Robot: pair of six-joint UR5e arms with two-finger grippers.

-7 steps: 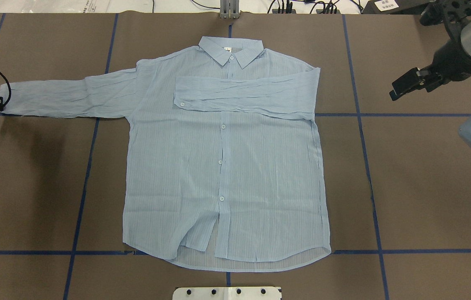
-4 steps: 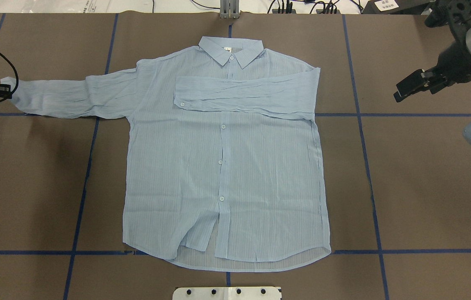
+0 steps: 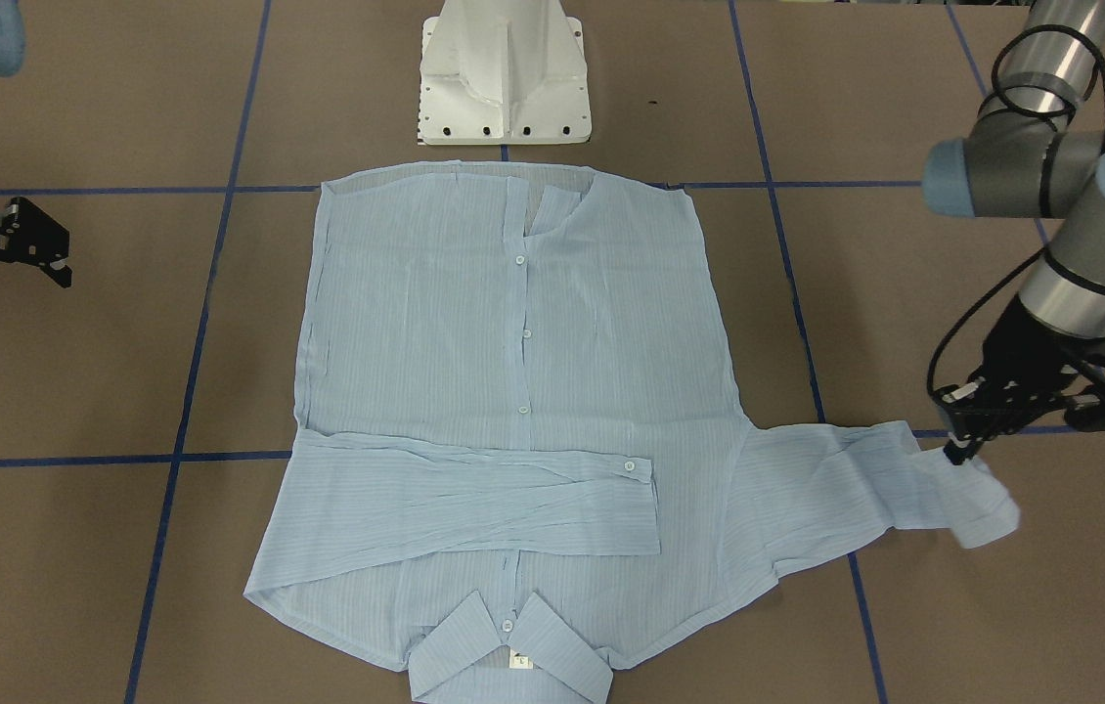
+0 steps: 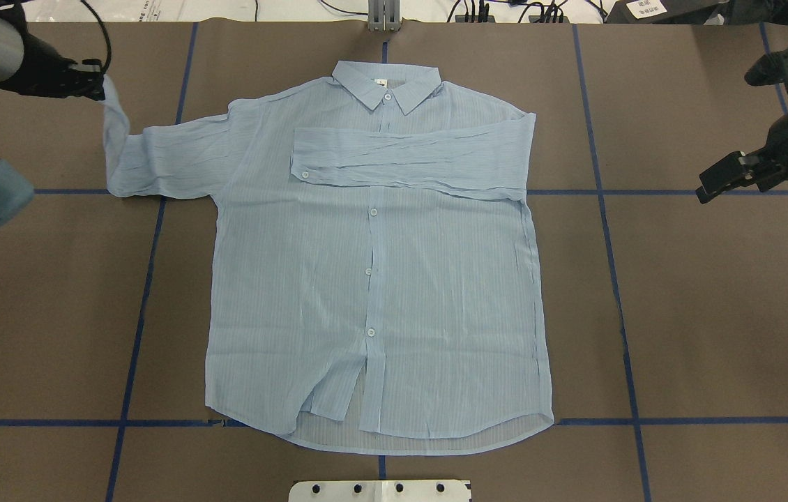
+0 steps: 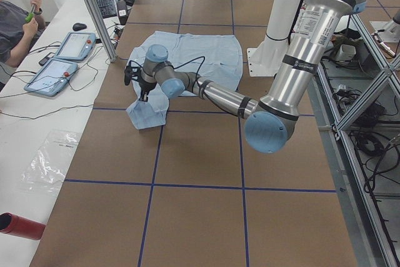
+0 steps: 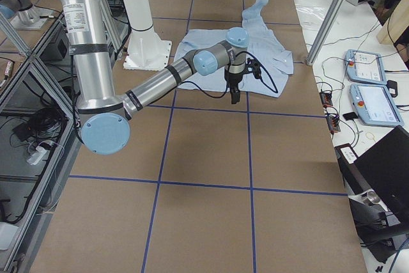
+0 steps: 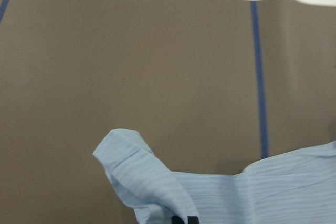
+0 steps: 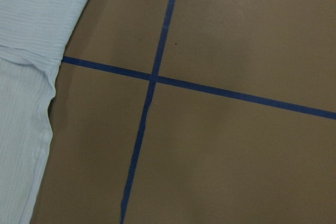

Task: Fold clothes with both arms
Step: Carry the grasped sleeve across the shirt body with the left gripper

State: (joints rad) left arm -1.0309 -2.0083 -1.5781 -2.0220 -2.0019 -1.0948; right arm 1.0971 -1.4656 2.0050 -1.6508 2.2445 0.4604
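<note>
**Pale Shirt Flat on the Table, One Sleeve End Held Aloft**

Underneath everything, a broad matte brown table [image 4: 715,314], ruled into squares by thin blue tape. Near its middle, spread flat and front up, the shirt [image 4: 373,293]: thin, pale blue, finely striped, faintly creased. Rounded hem toward the white pedestal base [image 3: 504,73], neck end farthest from it.

Reaching in from the robot's left, the left arm [image 3: 1085,259], a grey metal tube with light blue joint caps and a looping black cable. Off the opposite side, over bare table and well apart from the cloth, the right arm [image 6: 160,81], of the same build.

Across the chest, a folded sleeve [image 4: 408,160], a long wrinkled band lying flat. On the other side, the outstretched sleeve [image 4: 157,157], flat near the shoulder, rising and drooping limply at its end.

Left gripper [image 3: 953,452]: black, fingers closed tight on that sleeve near its cuff [image 3: 983,508], holding the end clear of the table. Right gripper [image 4: 722,178]: black, jaws seemingly parted, holding nothing.

Smallest: pointed collar [image 4: 387,84], round white buttons [image 4: 373,211] down the front, a small white neck label [image 3: 519,661].
</note>
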